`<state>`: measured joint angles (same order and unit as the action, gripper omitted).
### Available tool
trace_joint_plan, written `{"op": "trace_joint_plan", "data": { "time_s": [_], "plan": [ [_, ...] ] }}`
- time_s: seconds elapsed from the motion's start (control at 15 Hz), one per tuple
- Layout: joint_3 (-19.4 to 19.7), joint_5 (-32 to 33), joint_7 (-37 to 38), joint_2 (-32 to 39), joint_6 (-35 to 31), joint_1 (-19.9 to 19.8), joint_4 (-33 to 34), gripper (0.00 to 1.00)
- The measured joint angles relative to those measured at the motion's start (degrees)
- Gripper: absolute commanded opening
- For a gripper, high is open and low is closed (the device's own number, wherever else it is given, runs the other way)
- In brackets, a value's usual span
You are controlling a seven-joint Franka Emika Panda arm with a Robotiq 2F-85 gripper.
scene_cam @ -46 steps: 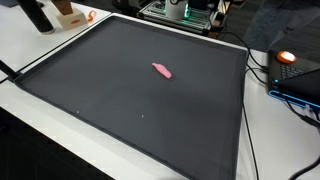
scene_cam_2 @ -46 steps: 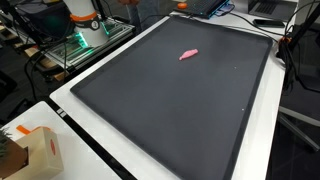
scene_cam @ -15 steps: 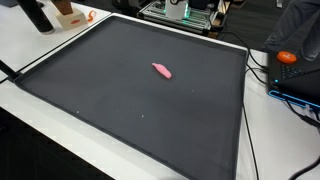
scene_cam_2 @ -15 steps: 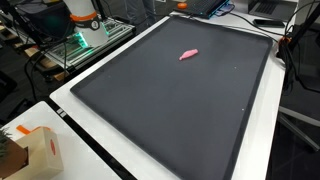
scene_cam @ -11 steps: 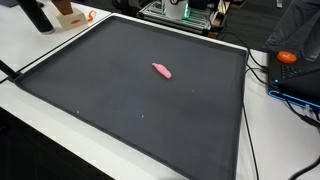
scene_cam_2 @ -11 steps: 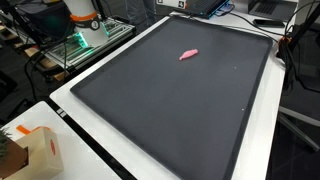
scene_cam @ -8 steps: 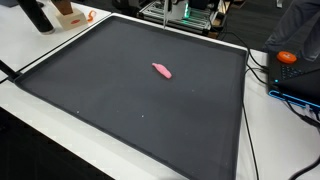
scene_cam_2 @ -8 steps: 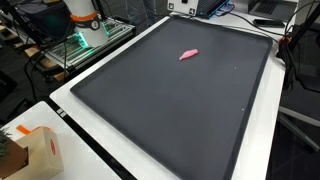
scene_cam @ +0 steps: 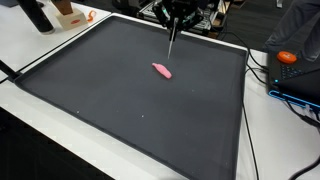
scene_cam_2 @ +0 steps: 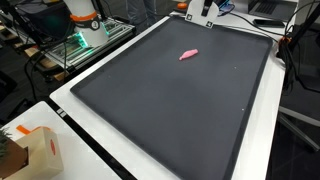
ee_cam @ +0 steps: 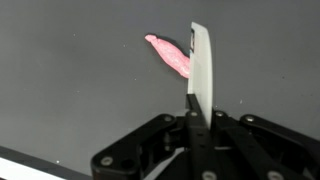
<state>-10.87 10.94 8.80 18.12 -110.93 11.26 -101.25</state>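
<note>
A small pink piece [scene_cam: 161, 70] [scene_cam_2: 188, 55] lies on the big black mat [scene_cam: 100, 95] [scene_cam_2: 180, 115], toward its far side. My gripper [scene_cam: 178, 13] hangs over the mat's far edge, shut on a thin white flat tool [scene_cam: 171, 42] that points down toward the pink piece. The tool's tip is above the mat and a little short of the piece. In the wrist view the gripper [ee_cam: 197, 108] clamps the white tool [ee_cam: 202, 62], whose blade crosses just in front of the pink piece [ee_cam: 168, 54].
A cardboard box [scene_cam_2: 35, 150] sits on the white table near one corner. An orange-topped item [scene_cam: 287, 57], a laptop [scene_cam: 300, 85] and cables lie beside the mat. The robot's base [scene_cam_2: 85, 22] and a rack with green lights stand past another edge.
The gripper with the white tool has come into view over the mat's far edge, where no arm showed before. The pink piece has not moved.
</note>
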Motion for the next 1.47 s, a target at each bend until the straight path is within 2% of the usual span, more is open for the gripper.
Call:
{"op": "trace_joint_plan", "data": {
  "time_s": [0.4, 0.73, 1.2, 1.47],
  "plan": [
    [0.0, 1.5, -4.7, 12.6, 8.9, 5.0, 11.5, 0.01],
    [0.4, 1.6, -8.0, 19.2, 10.2, 7.1, 17.6, 0.01],
    [1.6, 0.8, -8.1, 22.8, 10.2, 7.0, 22.9, 0.01],
    [2.4, -2.9, -7.4, 22.8, 10.2, 5.2, 23.8, 0.01]
  ]
}}
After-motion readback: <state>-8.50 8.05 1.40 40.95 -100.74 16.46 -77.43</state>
